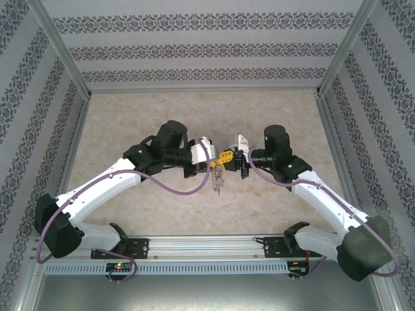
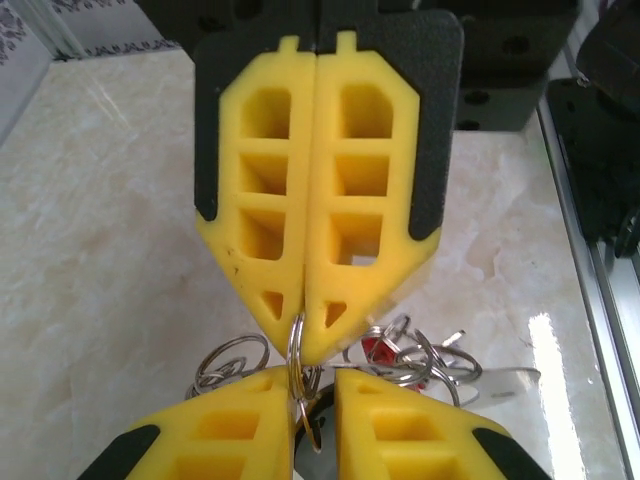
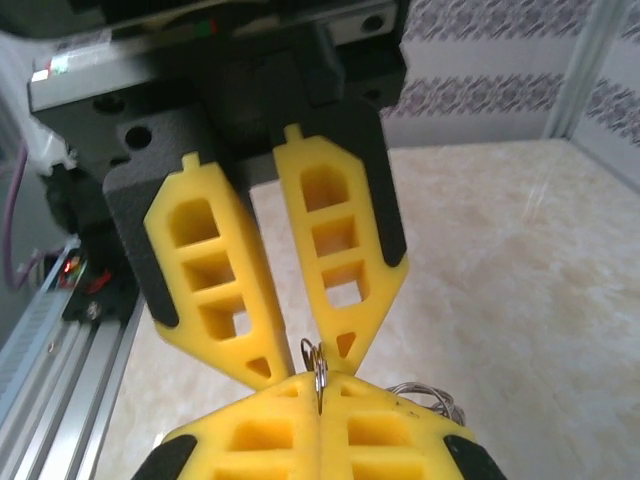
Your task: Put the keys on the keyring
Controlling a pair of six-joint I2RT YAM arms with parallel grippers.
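Observation:
My two grippers meet tip to tip above the middle of the table. The right gripper (image 3: pixel 320 378) is shut on a silvery ring (image 3: pixel 316 360) of the keyring. That same ring (image 2: pixel 291 372) stands in the narrow gap of my left gripper (image 2: pixel 312 375), whose fingers are slightly apart, so it is open. The ring leans against the left finger. Below the grippers hangs the keyring's cluster (image 1: pixel 217 176) of small silvery rings (image 2: pixel 232 358) and a red tag (image 2: pixel 375 350). A dark curved shape (image 2: pixel 324 400) sits low between the left fingers. I cannot tell whether it is one of the keys.
The pale marbled tabletop (image 1: pixel 130 123) lies under both arms. Patterned walls (image 1: pixel 201 48) close in the back and sides. A metal rail (image 1: pixel 207 245) runs along the near edge between the arm bases.

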